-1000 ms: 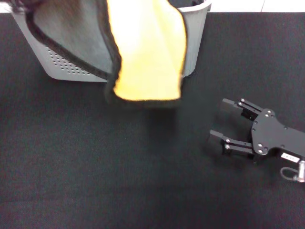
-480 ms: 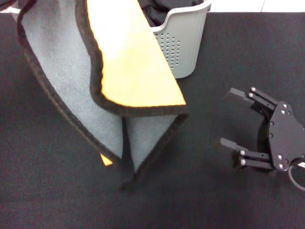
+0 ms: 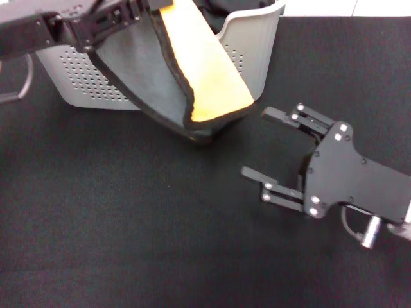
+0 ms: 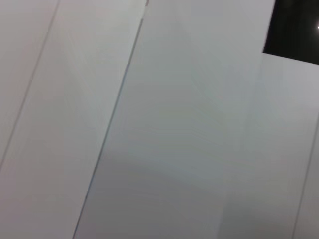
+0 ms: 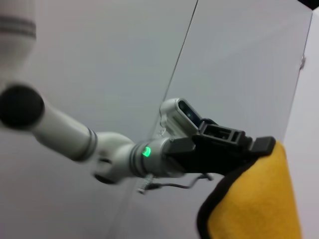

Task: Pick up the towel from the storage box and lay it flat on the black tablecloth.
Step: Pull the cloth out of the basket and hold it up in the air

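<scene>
Left gripper (image 3: 146, 5): I am reaching in from the far left and pinching the top of the towel (image 3: 186, 77), up above the storage box (image 3: 253, 51).
Towel: it is hanging down in front of the box, folded over, with the grey side to the left and the yellow side to the right. Its low end is hanging close to the black tablecloth (image 3: 128, 224); I cannot tell if it is touching.
Right gripper (image 3: 262, 145): I am holding it over the cloth on the right, fingers spread wide, holding nothing, pointing at the towel's low end.
Storage box: it is sitting at the far edge of the cloth.
</scene>
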{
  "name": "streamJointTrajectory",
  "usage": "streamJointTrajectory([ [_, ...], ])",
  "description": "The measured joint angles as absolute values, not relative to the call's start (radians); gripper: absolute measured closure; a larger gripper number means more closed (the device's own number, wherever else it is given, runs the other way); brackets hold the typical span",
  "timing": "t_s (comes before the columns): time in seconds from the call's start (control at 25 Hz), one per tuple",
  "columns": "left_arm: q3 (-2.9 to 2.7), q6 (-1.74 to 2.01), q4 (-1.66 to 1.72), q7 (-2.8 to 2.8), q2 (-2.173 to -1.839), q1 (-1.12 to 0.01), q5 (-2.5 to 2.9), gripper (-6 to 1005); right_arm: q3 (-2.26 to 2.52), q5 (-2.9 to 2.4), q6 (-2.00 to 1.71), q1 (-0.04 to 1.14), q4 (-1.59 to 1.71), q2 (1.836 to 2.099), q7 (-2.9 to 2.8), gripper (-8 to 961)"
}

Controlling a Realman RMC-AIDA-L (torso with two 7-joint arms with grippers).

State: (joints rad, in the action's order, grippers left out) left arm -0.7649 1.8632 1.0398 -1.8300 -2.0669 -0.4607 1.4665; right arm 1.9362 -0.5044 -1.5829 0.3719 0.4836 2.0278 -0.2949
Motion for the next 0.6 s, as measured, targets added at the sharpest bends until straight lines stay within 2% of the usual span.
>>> streamJointTrajectory([
  [0.24, -0.764, 1.833, 0.989, -1.767, -2.086, -0.45, 1.471, 990, 2.135, -0.254, -1.369, 0.333, 0.609, 2.028, 0.0, 246],
  [0.6, -0.767, 1.772, 0.917, -1.708, -2.088, -0.462, 1.464, 989, 2.396, 0.04, -1.262, 0.341, 0.712, 2.028, 0.402, 245],
])
